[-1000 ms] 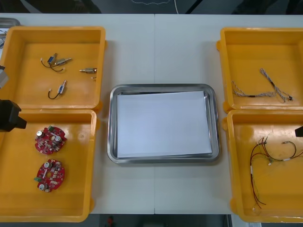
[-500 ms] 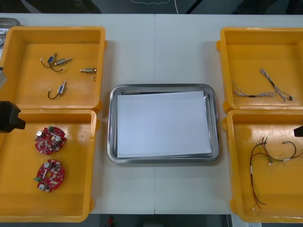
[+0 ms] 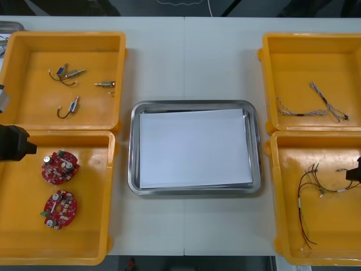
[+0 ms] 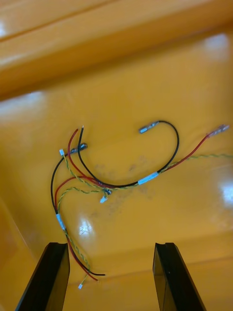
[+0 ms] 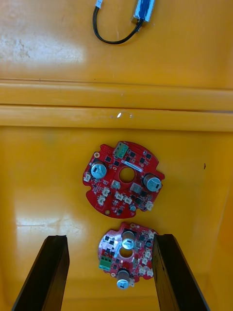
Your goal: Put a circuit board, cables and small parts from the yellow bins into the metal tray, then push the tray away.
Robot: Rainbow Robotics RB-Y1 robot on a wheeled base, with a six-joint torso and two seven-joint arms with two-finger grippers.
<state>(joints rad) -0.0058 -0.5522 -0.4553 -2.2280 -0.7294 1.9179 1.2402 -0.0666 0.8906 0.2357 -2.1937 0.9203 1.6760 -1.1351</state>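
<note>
Left of the tray [image 3: 193, 105], over the near-left bin [image 3: 107, 192], the left gripper [image 3: 14, 144] hovers with jaws released and nothing held. Two boards lie flat in that bin, well apart from the tray. In the left wrist view the fingers [image 5: 53, 272] frame the near board [image 5: 127, 255], with the far board [image 5: 125, 184] just beyond it.

Right of the tray, the right gripper [image 3: 354, 172] hangs at the outer edge of the near-right bin [image 3: 274, 186], jaws likewise released. Below it lie the cables [image 4: 121, 182]: black, red and yellow strands, loosely tangled.

Tray is white inside, with none of the parts in it yet. We judge the task barely begun, both arms lining up a first pick.

Notes for doing it well:
- **Left arm:** we would centre the jaws across the near board, drop straight and pinch across its rim, since it lies flat and offers little edge. Keep clear of the far board.
- **Right arm:** we would aim where the strands cross, so the bundle lifts as one. Rise slowly in case an end snags the bin wall.
</note>
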